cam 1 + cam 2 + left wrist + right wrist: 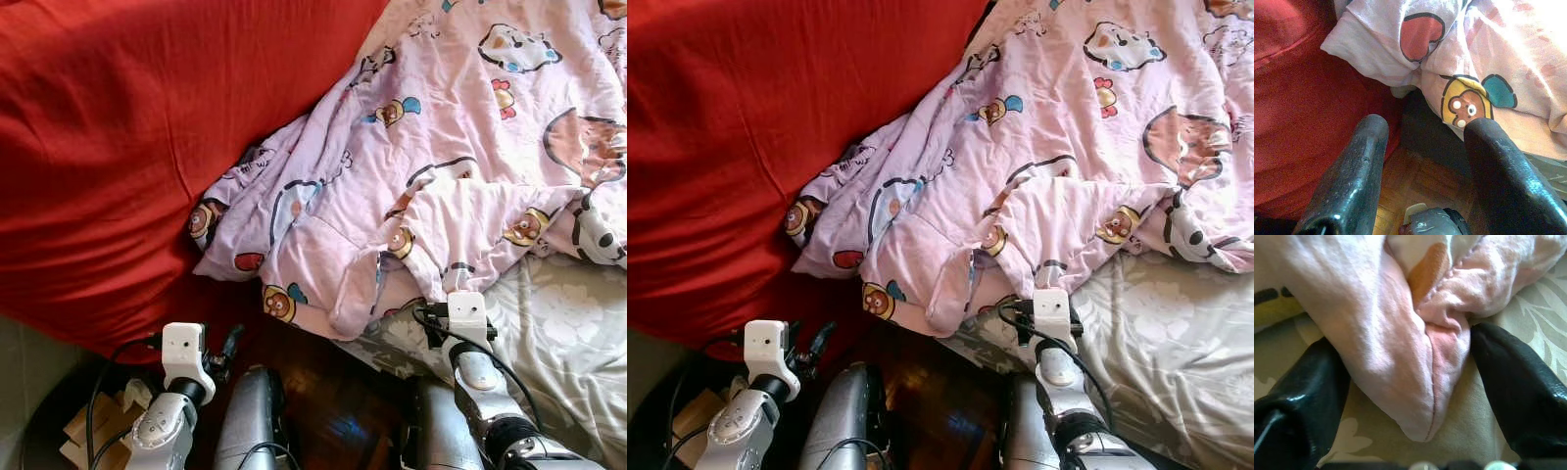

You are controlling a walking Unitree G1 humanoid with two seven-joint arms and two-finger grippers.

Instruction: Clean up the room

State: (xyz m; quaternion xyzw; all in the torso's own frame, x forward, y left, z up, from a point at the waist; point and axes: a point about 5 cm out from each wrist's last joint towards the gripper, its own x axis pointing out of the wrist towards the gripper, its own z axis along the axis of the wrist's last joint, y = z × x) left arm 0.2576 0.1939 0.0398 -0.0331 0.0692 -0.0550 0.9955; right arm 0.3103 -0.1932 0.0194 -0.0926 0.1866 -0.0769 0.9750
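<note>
Red cloth [127,147] bulges over the left of the scene, reaching down toward the dark wooden floor [333,401]. Just below its edge the left tool [1422,161] hovers with its fingers [1354,181] spread and nothing between them, aimed at the floor gap and the lower corner of the blanket. The pink cartoon-print blanket [441,147] lies crumpled across the bed, overlapping the red cloth and hanging off the bed's edge. Further right, the right tool [1410,396] rests at the bed's edge, its fingers apart on either side of a hanging fold of that blanket, above the grey floral bedsheet [558,323].
</note>
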